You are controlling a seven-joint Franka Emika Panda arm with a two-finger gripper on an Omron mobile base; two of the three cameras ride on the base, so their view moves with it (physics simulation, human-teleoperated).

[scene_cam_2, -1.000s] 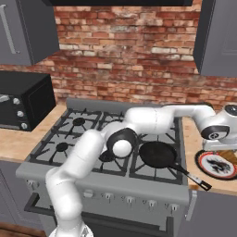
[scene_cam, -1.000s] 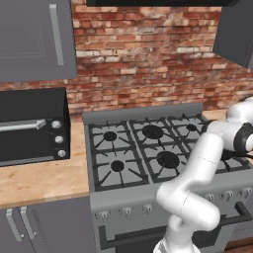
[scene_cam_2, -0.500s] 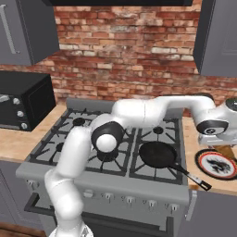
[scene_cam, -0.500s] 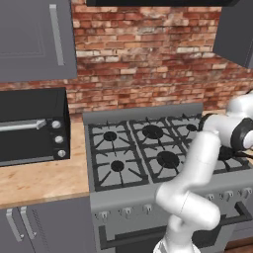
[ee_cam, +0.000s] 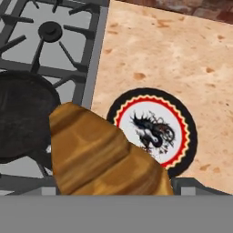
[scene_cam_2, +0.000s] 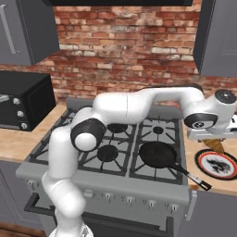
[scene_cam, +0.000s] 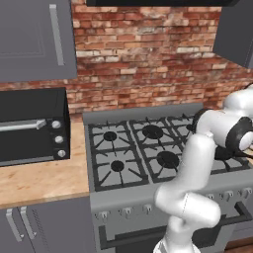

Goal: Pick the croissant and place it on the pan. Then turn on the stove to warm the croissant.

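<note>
Jaws gripping the croissant point(ee_cam: 102, 157), lifted above the counter point(ee_cam: 182, 54) over a red-rimmed plate point(scene_cam_2: 216, 163), the gripper point(scene_cam_2: 214, 137) hangs right of the stove point(scene_cam_2: 115, 152), with the empty pan point(scene_cam_2: 157, 154) lying to its left on the front right burner.

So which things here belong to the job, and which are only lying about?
For the job:
- croissant, at the pincer
- pan
- stove

Lying about:
- plate with red rim on the counter
- black toaster oven
</note>
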